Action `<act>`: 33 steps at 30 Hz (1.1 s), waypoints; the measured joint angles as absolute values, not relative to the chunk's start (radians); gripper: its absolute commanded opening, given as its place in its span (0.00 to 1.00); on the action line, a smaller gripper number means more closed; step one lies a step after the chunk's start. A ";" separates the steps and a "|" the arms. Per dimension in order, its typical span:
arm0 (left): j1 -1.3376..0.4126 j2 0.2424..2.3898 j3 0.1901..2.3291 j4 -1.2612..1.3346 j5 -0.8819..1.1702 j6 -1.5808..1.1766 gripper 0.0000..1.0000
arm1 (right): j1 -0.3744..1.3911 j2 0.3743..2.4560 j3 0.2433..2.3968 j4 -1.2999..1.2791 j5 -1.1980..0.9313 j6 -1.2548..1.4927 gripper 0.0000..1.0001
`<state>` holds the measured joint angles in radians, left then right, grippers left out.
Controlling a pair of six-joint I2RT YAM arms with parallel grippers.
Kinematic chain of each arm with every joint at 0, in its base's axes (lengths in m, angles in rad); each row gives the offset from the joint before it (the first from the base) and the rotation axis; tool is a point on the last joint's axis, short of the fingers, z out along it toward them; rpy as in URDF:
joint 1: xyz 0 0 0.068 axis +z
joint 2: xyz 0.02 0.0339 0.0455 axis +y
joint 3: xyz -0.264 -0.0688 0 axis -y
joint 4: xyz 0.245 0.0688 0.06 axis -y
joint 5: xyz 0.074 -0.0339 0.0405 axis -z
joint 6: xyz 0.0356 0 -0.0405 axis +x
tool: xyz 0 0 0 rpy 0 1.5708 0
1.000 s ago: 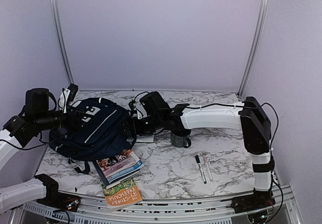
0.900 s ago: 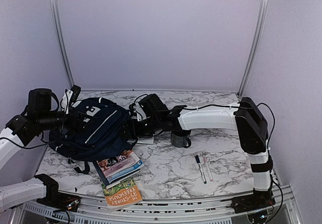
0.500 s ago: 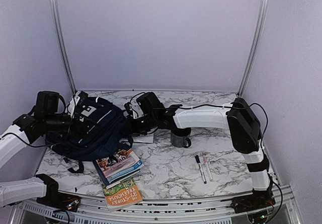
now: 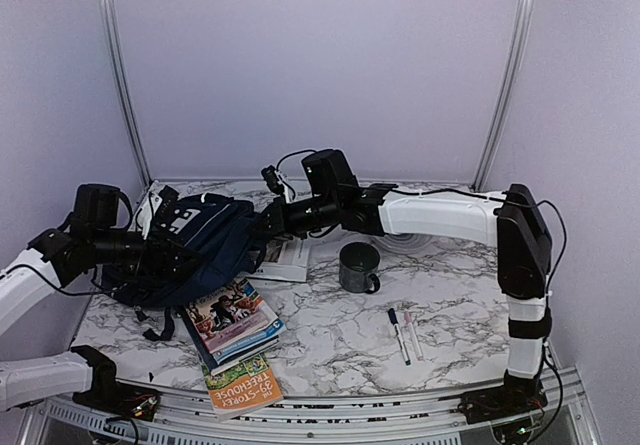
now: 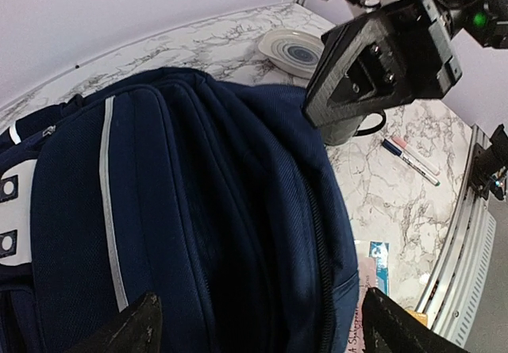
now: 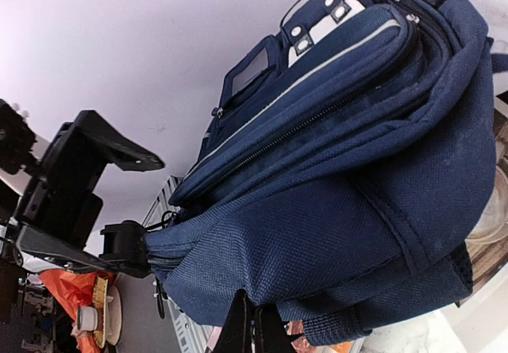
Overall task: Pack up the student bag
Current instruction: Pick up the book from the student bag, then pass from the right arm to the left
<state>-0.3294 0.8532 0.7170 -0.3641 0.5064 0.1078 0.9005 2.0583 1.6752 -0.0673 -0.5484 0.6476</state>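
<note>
The student bag (image 4: 205,235) is a navy backpack with white stripes, lying on its side at the table's left. My right gripper (image 6: 252,327) is shut on a fold of the student bag's (image 6: 333,210) fabric at its upper right edge and holds that side raised. In the top view the right gripper (image 4: 266,225) reaches in from the right. My left gripper (image 5: 262,339) is open, its fingertips (image 5: 133,331) spread wide on either side of the student bag's (image 5: 198,210) zipped top. From above, the left gripper (image 4: 178,253) comes in from the left.
Two books (image 4: 235,320) (image 4: 243,385) lie in front of the bag. A white booklet (image 4: 292,255) peeks out beside it. A dark mug (image 4: 360,266) stands mid-table, two pens (image 4: 402,335) lie to its right, and a plate (image 5: 292,50) sits further back.
My right gripper has shut on the bag's fabric and risen, pulling that side up and back. My left gripper has moved down and right onto the bag, still open.
</note>
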 measured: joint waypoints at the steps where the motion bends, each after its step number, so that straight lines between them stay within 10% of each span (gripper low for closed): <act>1: -0.329 0.884 0.722 -0.367 0.517 0.117 0.92 | 0.897 2.043 1.665 -0.068 -0.548 0.642 0.00; 8: -0.346 1.121 0.827 -0.390 0.649 0.144 0.87 | 0.881 2.027 1.658 -0.101 -0.510 0.597 0.00; 15: -0.392 1.193 0.858 -0.394 0.749 0.150 0.00 | 0.877 2.027 1.658 -0.125 -0.489 0.571 0.00; 21: -0.396 1.217 0.898 -0.403 0.773 0.132 0.00 | 0.870 2.026 1.658 -0.129 -0.483 0.553 0.00; 29: -0.398 1.100 0.868 -0.284 0.673 -0.043 0.00 | 0.881 1.926 1.636 -0.140 -0.460 0.527 0.89; 33: -0.399 1.023 0.817 -0.188 0.614 -0.137 0.00 | 0.932 1.856 1.626 -0.123 -0.432 0.537 1.00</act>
